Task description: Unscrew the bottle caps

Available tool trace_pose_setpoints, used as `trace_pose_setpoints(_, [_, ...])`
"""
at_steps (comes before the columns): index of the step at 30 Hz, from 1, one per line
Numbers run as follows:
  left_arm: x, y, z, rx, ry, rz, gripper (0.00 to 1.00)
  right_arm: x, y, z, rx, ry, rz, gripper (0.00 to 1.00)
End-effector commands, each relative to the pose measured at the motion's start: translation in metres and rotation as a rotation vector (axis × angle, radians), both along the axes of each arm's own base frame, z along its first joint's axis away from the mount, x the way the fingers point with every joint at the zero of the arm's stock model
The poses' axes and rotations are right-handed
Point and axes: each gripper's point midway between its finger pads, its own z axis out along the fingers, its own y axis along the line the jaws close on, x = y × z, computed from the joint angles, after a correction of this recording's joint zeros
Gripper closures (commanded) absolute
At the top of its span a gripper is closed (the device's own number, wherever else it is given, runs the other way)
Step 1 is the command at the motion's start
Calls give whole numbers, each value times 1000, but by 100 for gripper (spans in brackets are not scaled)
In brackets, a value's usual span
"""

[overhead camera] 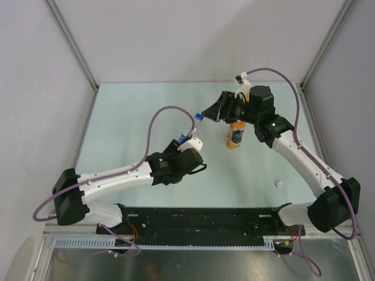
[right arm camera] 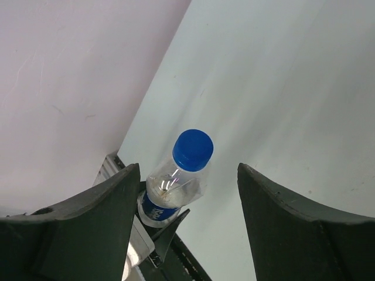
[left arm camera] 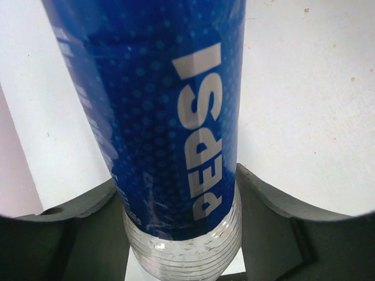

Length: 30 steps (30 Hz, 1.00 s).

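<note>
My left gripper (overhead camera: 185, 143) (left arm camera: 181, 234) is shut on the clear blue-labelled water bottle (overhead camera: 184, 139) (left arm camera: 170, 117) and holds it tilted above the table, neck toward the right arm. The grip is low on the label, above the ribbed clear base. The bottle's blue cap (overhead camera: 199, 117) (right arm camera: 193, 149) sits on the neck. My right gripper (overhead camera: 206, 113) (right arm camera: 187, 170) is open, its fingertips still just short of the cap. A short orange bottle with a blue label (overhead camera: 236, 136) stands under the right wrist, its top hidden. A small white cap (overhead camera: 279, 184) lies loose on the table.
The pale green table (overhead camera: 135, 117) is walled by white panels at the back and sides. A black rail (overhead camera: 193, 219) carrying both arm bases runs along the near edge. The left arm's purple cable (overhead camera: 161, 114) loops over the table.
</note>
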Motion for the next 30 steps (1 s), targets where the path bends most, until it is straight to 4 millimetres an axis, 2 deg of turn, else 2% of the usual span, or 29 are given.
trace_pose_setpoints(1, [6,-5,24,-42,-78,45,77,-2,15,17,43,-14,43,30])
trace_pose_setpoints(9, [7,-12,29,-42,-77,27,77,4,25,10,62,14,49,37])
trace_pose_setpoints(13, [7,-13,31,-36,-79,22,77,4,28,16,87,9,61,39])
trace_pose_setpoints(20, [6,-14,30,-35,-75,18,77,5,28,23,109,-6,56,40])
trace_pose_setpoints(30, [4,-15,30,-32,-75,11,77,12,29,17,110,19,30,43])
